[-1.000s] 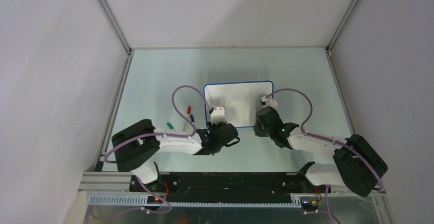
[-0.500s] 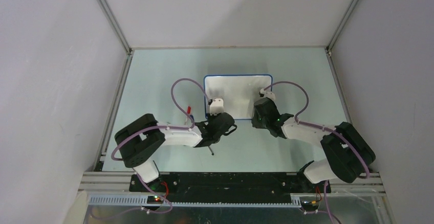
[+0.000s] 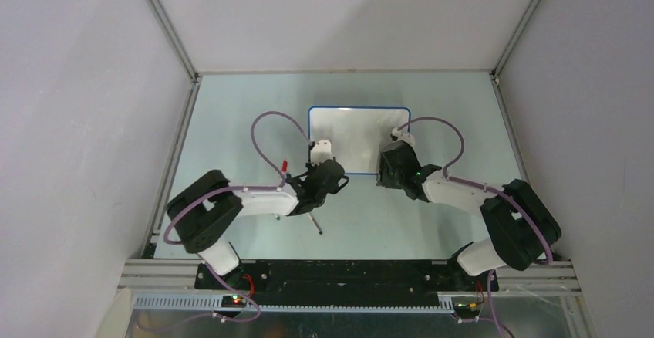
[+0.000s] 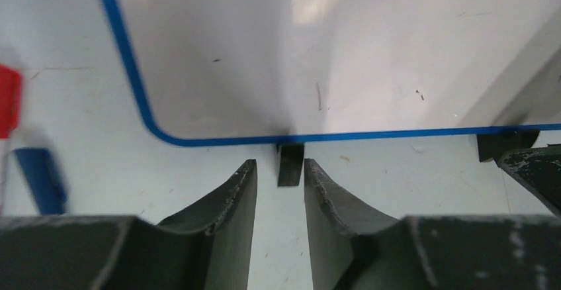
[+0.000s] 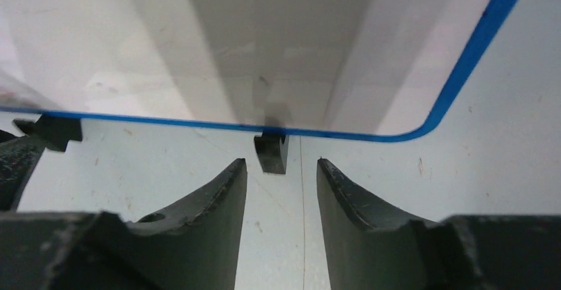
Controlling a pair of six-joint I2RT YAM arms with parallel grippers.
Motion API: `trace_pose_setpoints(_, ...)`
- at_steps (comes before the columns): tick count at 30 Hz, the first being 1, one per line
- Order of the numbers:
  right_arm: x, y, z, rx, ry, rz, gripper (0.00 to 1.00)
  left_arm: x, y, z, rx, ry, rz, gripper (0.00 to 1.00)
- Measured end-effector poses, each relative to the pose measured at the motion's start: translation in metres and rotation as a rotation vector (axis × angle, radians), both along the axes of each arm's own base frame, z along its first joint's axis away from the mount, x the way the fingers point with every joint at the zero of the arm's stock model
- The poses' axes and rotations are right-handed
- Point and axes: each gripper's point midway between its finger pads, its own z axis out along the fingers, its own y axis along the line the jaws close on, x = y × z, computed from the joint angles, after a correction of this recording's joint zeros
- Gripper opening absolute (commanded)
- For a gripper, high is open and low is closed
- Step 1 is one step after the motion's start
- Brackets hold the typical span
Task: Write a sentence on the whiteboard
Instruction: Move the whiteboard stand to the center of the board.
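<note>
**A:** Closest in, what are the grippers doing?

**B:** The left gripper (image 4: 279, 165) has its jaws spread and empty, with one black foot (image 4: 290, 164) of the whiteboard (image 4: 331, 58) just beyond the tips. The right gripper (image 5: 281, 163) is likewise spread and holds nothing, with the other foot (image 5: 271, 152) just ahead.

**A:** And the board?

**B:** It lies on the pale green table (image 3: 231, 114), mid-frame in the top view.

**A:** Progress?

**B:** Barely begun, I'd judge. The surface is blank apart from specks, and no marker is held. A red marker (image 3: 284, 166) and a blue marker (image 4: 40, 179) lie left of the board. Taking one up and writing the whole sentence remain.

**A:** Any lettering or brand?

**B:** None readable.
</note>
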Motion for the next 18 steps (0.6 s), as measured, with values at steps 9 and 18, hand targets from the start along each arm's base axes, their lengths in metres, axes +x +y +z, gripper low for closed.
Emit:
trace_pose_setpoints(9,-0.019,0.007,0.067,0.081,-0.140,0.079,0.60,-0.032,0.036,0.064,-0.087,-0.053,-0.014,0.68)
trace_pose_setpoints(18,-0.073,0.058,0.082,0.144,-0.140,0.350,0.55,-0.068,0.088,0.115,-0.197,-0.110,0.004,0.79)
